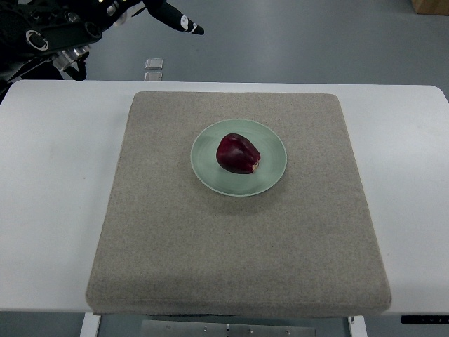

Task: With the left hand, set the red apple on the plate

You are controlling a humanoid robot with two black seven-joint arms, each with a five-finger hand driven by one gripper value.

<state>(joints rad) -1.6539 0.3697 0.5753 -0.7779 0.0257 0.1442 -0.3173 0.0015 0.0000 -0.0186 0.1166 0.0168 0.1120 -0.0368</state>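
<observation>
A: Where's the red apple [238,154]?
B: On the plate [270,177], near centre, so it won't roll. Your left hand [105,21] is up top-left, fingers apart, empty, clear of it.

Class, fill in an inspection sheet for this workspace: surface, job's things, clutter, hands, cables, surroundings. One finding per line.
Surface: white table with a grey felt mat laid on it.
Job's things: red apple resting on the pale green plate, near the mat's middle.
Clutter: nothing seen.
Hands: left hand at the top left, beyond the table's far edge, fingers extended, holding nothing; right hand not in view.
Cables: nothing seen.
Surroundings: grey floor; small clear object on it beyond the table; brown box corner top right.
</observation>
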